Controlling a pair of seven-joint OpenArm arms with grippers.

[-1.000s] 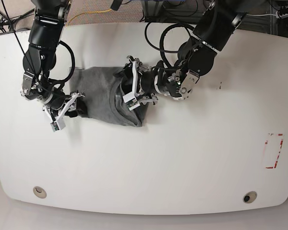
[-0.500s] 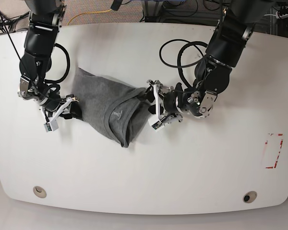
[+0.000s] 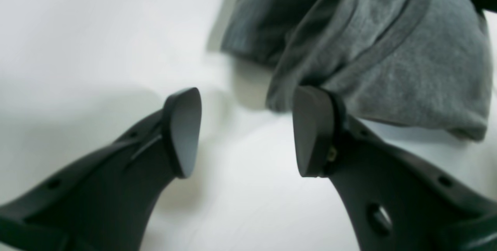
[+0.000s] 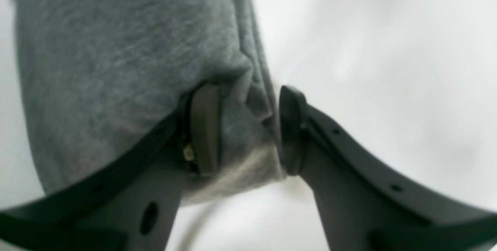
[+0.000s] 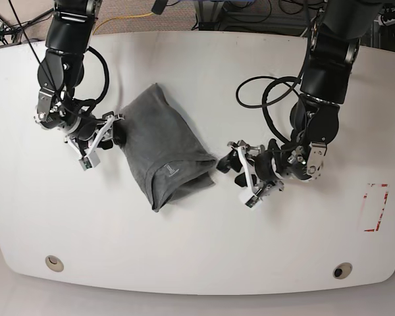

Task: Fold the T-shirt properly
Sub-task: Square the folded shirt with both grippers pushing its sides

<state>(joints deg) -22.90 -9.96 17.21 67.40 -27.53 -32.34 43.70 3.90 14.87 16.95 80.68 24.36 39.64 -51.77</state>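
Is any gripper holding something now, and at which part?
The right gripper pinches the T-shirt at a bunched edge of the folded cloth. The left gripper is open beside the shirt and holds nothing.

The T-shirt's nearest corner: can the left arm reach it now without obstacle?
Probably yes. The left gripper is open beside the T-shirt, one finger at its edge, with only bare table between.

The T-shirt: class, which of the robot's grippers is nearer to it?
Right. The right gripper is closed on an edge of the T-shirt, with cloth between its fingers. The left gripper is open and empty, just beside the shirt's opposite corner.
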